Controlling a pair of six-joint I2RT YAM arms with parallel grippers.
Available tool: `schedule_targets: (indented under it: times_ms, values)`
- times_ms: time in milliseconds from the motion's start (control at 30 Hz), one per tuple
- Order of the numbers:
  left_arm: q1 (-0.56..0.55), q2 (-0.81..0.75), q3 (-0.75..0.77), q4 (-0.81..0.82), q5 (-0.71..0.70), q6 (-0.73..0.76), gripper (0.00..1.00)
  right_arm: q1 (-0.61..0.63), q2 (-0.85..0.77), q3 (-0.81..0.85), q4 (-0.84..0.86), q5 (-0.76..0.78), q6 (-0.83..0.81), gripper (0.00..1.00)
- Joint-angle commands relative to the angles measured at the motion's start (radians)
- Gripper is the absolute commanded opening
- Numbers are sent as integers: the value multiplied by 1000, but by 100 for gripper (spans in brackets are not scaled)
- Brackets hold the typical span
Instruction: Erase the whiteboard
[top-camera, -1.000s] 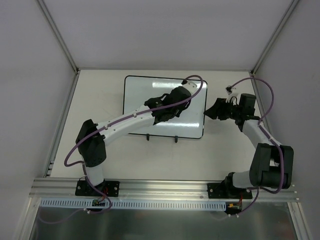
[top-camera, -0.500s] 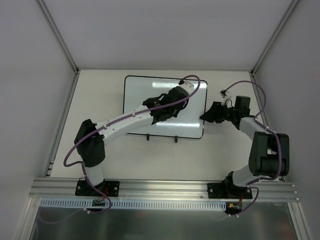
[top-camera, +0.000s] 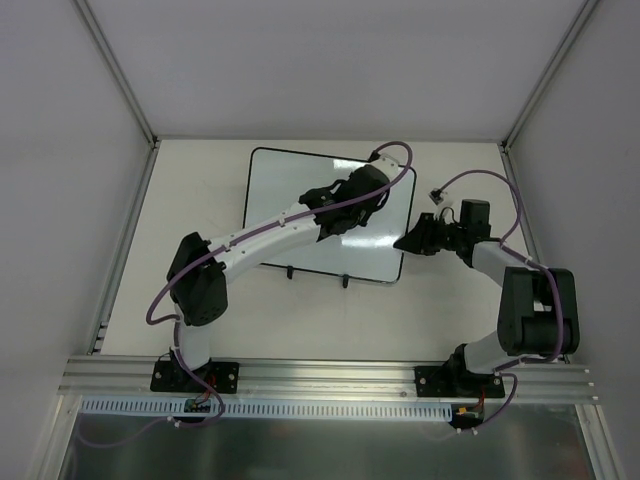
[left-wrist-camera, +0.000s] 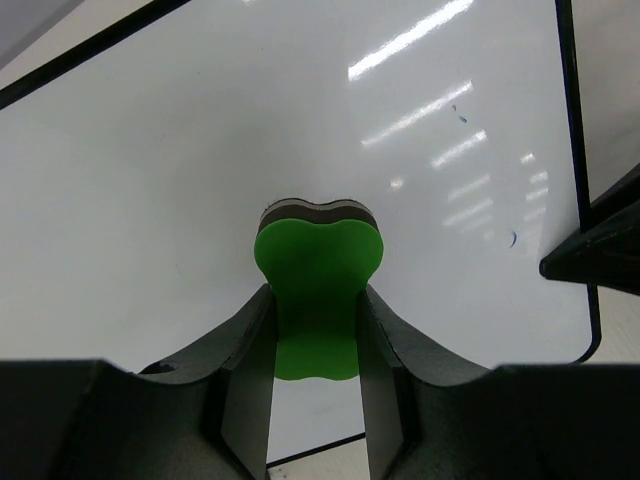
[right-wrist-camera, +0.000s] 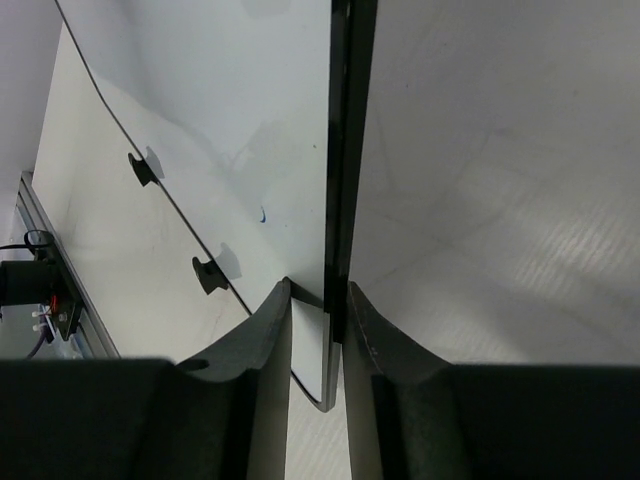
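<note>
Right now the whiteboard (top-camera: 282, 192) lies flat mid-counter, toward the far edge. It's stiff, light and slick, so pinch its right rim. Your right tool (right-wrist-camera: 318, 300) is closed there, and your left tool (left-wrist-camera: 316, 305) clamps the green eraser (left-wrist-camera: 318, 250).

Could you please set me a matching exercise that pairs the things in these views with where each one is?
Things:
1. green eraser
2. right gripper
3. small blue mark
4. whiteboard

Places:
a. resting on the table
b. held between the fingers of the left gripper
c. on the white surface, close to the right rim
d. closed on the right rim

Pairs: 1-b; 2-d; 3-c; 4-a
</note>
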Motion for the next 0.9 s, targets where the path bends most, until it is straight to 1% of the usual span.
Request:
schedule_targets:
  times_ms: [0,133,167,233,500,700,867]
  values:
    - [10,23,60,5,13,-27,0,45,-67,-37,53,29,1,15]
    - [8,47,92,5,53,-50,0,62,-136,-86,68,81,16,9]
    - [8,52,96,5,62,-53,0,65,-145,-93,71,89,18,5]
    - [4,75,116,5,73,-52,0,74,-170,-113,79,110,22,0]
    - [-1,146,184,6,70,-40,0,140,-208,-165,117,168,38,0]
    - [-3,204,239,5,65,-11,0,165,-205,-182,131,195,41,0]
    - [-16,230,227,5,53,28,0,175,-216,-179,130,215,33,0]
